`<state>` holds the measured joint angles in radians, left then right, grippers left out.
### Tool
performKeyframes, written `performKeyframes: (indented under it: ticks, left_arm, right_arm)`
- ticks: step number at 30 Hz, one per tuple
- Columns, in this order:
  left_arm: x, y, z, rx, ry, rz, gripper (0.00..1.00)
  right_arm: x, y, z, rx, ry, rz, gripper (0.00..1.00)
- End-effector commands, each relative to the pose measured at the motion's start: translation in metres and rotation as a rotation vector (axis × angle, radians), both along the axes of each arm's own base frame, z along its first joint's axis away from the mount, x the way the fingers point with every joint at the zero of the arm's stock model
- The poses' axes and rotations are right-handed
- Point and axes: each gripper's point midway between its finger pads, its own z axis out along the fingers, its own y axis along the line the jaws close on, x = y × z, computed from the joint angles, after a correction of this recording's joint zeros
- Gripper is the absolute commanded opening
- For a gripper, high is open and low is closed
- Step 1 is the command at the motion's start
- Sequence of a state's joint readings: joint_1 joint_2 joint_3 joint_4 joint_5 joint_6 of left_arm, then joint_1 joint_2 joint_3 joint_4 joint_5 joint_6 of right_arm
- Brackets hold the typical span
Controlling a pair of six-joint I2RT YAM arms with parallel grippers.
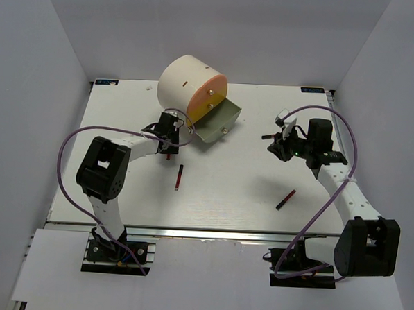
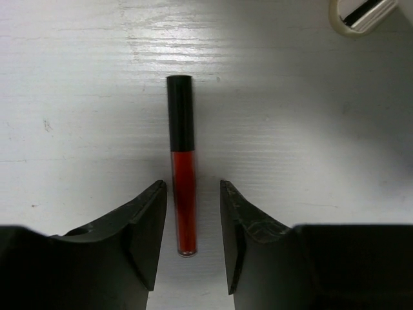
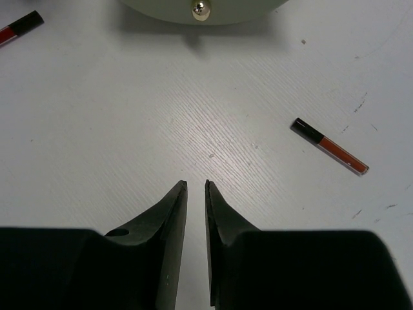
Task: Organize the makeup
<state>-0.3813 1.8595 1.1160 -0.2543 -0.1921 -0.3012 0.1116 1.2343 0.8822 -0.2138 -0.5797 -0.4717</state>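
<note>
In the left wrist view a dark-red stick [image 2: 183,194] with a black cap lies flat on the table, its red end between my open left gripper's [image 2: 192,188] fingers, which touch neither side of it. From above, the left gripper [image 1: 167,138] sits just in front of the box, with the stick's tip [image 1: 168,155] showing below it. More sticks lie loose at mid-table [image 1: 179,177], right of centre [image 1: 285,199] and beside the right gripper [image 1: 270,137]. My right gripper [image 3: 196,185] hovers over bare table, jaws almost together and holding nothing. A stick [image 3: 330,148] lies just behind it. No brushes or sponges are in view.
The big cream cylindrical box [image 1: 186,84] lies on its side at the back, its orange face toward me. Its greenish drawer [image 1: 217,121] stands pulled open toward mid-table. Purple cables loop from both arms. White walls enclose the table.
</note>
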Motion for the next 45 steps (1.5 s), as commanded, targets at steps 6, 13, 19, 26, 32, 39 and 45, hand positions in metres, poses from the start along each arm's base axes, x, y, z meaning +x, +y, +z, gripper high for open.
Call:
performKeyframes:
  ticks: [6, 13, 19, 26, 32, 39, 45]
  left_arm:
    - [-0.028, 0.025, -0.020, 0.076, 0.046, 0.055, 0.27]
    - [-0.040, 0.034, 0.002, 0.052, -0.014, 0.113, 0.00]
    - [-0.039, 0.012, 0.101, -0.156, -0.273, 0.067, 0.00]
    - [-0.073, -0.042, 0.209, -0.350, -0.558, -0.187, 0.00]
    - [-0.065, -0.092, 0.254, -0.368, -0.646, -0.422, 0.00]
    - [-0.004, -0.141, 0.236, -0.213, -0.618, -0.568, 0.00]
    - [0.028, -0.160, 0.218, -0.117, -0.612, -0.611, 0.00]
  right_arm:
    - [0.009, 0.002, 0.018, 0.043, -0.031, -0.001, 0.23]
    - [0.006, 0.003, 0.019, 0.045, -0.033, 0.008, 0.39]
    - [0.000, 0.005, 0.014, 0.045, -0.022, 0.042, 0.73]
    - [-0.013, 0.014, 0.013, 0.058, -0.024, 0.137, 0.55]
    - [-0.021, 0.018, 0.012, 0.071, -0.006, 0.201, 0.09]
    - [-0.021, 0.015, 0.014, 0.044, -0.028, 0.198, 0.00]
    - [-0.024, 0.007, 0.008, 0.010, -0.018, 0.185, 0.08]
